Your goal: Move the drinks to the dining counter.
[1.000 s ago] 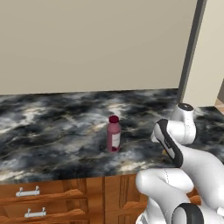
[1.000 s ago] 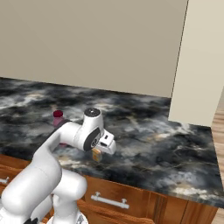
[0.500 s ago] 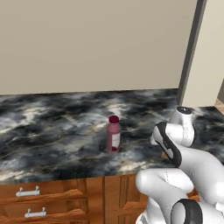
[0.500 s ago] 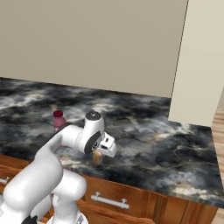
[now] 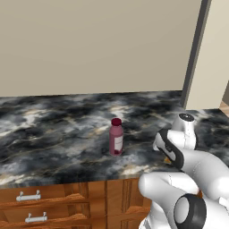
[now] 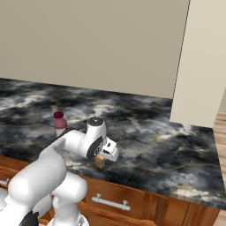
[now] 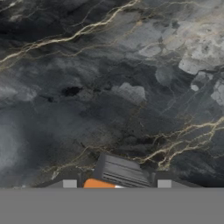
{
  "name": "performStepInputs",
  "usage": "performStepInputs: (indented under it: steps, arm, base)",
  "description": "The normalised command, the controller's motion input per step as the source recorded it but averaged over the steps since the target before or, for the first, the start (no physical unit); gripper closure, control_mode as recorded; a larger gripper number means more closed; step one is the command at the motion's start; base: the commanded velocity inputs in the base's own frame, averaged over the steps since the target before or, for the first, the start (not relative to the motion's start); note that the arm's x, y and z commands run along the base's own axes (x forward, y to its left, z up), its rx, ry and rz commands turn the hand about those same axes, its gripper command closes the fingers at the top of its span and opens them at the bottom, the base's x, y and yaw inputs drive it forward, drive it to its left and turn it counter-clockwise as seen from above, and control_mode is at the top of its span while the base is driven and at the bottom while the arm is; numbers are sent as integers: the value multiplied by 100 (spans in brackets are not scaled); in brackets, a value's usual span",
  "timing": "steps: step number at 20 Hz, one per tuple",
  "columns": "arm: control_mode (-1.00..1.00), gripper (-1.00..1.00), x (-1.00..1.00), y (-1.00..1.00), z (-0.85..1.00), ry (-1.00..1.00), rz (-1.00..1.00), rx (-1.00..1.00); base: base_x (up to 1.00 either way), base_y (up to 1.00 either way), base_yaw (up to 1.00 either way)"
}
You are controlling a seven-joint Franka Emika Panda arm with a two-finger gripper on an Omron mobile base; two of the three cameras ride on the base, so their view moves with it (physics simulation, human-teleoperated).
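A maroon-pink bottle with a dark red cap stands upright on the dining counter. My gripper points down near the counter's front edge, to the right of the bottle, and is shut on the small orange-yellow drink carton. The carton hangs very low over the marbled stone; I cannot tell whether it touches. In the hand view just its orange top edge and a grey part show between the fingertips.
Brown drawers with silver bar handles run under the counter. A beige wall rises behind it, and a pale pillar stands at the counter's right end. Wooden floor shows beyond the pillar.
The gripper has sunk a little toward the countertop with the carton still held. The bottle has stayed in place.
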Motion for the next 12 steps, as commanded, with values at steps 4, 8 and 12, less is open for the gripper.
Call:
performStepInputs:
  steps: [4,8,12]
  arm:
    - [-100,100,10,0,-25,0,0,0]
    - [-100,100,2,0,-25,0,0,0]
    - [-100,100,0,0,-21,-1,0,0]
  base:
    - [0,0,0]
    - [0,0,0]
    - [0,0,0]
